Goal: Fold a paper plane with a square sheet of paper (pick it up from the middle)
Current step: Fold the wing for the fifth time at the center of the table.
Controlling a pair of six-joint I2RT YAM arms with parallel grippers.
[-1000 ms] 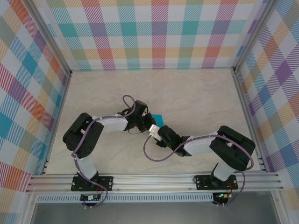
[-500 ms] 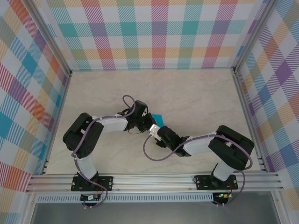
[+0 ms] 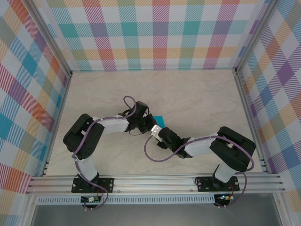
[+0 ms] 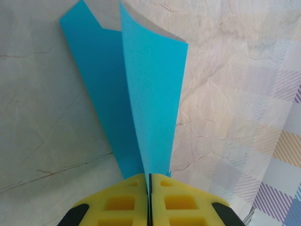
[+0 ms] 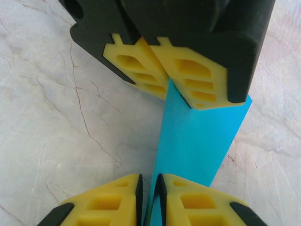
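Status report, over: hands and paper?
Left hand shut on folded paper. Right hand narrow around its opposite edge, grip unclear. Nothing in the way.

- The surface I'm working over is pale cream marble print with thin brown veins.
- Checked walls close three sides, and an aluminium rail runs along the near edge.
- The paper plane is near its middle. I can't tell whether it touches.
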